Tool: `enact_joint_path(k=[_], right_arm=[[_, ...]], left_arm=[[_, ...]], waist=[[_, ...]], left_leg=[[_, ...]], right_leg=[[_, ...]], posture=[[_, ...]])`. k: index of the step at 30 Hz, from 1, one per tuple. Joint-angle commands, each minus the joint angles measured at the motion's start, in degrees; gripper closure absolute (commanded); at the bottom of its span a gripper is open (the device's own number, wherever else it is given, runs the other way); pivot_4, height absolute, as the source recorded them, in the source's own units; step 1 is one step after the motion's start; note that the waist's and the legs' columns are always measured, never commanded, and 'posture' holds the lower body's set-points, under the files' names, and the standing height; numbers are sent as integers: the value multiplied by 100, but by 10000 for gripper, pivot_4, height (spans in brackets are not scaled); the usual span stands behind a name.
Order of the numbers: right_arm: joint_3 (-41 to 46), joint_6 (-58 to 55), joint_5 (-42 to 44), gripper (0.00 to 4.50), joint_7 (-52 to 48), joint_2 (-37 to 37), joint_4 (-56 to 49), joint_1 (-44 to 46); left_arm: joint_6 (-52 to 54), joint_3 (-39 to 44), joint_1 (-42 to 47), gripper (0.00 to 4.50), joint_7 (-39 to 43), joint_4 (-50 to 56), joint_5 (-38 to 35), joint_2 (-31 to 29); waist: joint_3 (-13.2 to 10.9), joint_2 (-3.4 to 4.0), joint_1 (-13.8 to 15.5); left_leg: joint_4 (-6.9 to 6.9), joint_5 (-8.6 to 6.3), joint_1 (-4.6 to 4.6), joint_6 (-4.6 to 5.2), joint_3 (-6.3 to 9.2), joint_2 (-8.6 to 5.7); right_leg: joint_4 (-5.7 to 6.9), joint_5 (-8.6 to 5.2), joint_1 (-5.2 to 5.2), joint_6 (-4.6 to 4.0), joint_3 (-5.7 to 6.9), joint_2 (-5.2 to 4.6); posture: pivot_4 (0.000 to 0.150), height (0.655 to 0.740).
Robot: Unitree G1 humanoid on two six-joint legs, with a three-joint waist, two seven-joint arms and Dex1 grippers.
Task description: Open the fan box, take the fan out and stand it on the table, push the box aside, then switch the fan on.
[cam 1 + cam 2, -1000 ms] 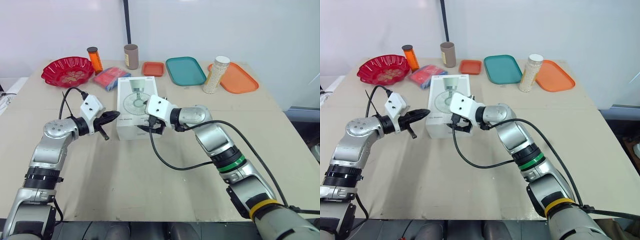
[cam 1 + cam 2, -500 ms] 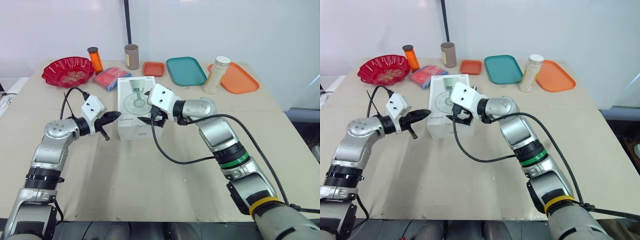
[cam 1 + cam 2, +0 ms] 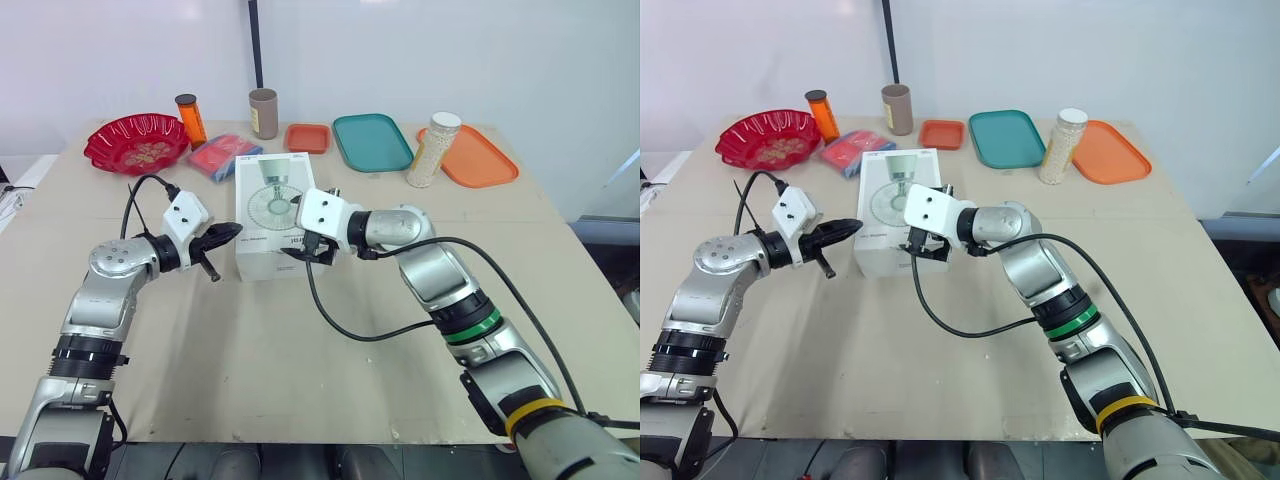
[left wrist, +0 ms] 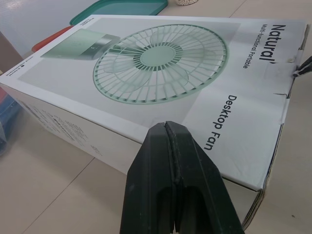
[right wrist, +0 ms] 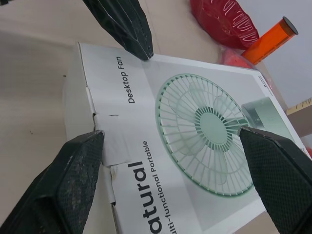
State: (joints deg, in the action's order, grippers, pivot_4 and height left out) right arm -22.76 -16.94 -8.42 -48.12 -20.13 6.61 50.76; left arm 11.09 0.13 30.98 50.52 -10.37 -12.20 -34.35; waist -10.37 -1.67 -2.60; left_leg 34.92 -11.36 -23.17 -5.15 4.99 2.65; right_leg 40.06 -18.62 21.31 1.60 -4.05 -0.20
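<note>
Tan tabletop (image 3: 300,360) against a pale wall.

Head views:
- Fan box (image 3: 268,212), white with a green fan printed on top, lies flat mid-table, lid closed.
- Left end effector (image 3: 225,235) is level with the box's left long side. Its tip is right at that edge; whether it touches I cannot tell.
- Right end effector (image 3: 308,250) sits over the near right corner of the box, with a black cable looping from it onto the tabletop.
- Back row, left to right: red bowl (image 3: 135,143), orange bottle (image 3: 189,118), red-and-blue packet (image 3: 222,156), brown cup (image 3: 262,112), small orange tray (image 3: 306,137), teal tray (image 3: 371,141), jar of white beads (image 3: 432,150), large orange tray (image 3: 478,160). All are well apart from both arms, though the packet lies just beyond the box's far left corner.

Left wrist view:
- The two fingers (image 4: 151,195) are pressed flat together with nothing between them, pointing at the box's long side.
- "Desktop Fan" and "Natural" are readable on the lid.
- The end flap is tucked in.

Right wrist view:
- The fingers are spread wide, one pad (image 5: 73,180) beside the flap seam and the other over the printed fan.
- The near end of the box lies below and between them, not gripped.
- The left end effector's black tip shows at the far edge of the lid.
</note>
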Motion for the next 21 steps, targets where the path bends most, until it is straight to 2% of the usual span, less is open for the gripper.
enact_joint_path(k=[1,21], right_arm=[[26,144,-46,0,2,9,-63,77],[-36,200,-253,0,-77,18,-32,13]], left_arm=[[73,-303,-183,44407,162,-92,134,67],[59,-305,-191,44407,144,-111,159,154]], waist=[[0,0,0],[1,1,5]], left_leg=[[0,0,0,0,0,0],[0,0,0,0,1,-1]], right_leg=[[0,0,0,0,0,0],[0,0,-1,0,1,-1]], posture=[[1500,7400],[1500,7400]])
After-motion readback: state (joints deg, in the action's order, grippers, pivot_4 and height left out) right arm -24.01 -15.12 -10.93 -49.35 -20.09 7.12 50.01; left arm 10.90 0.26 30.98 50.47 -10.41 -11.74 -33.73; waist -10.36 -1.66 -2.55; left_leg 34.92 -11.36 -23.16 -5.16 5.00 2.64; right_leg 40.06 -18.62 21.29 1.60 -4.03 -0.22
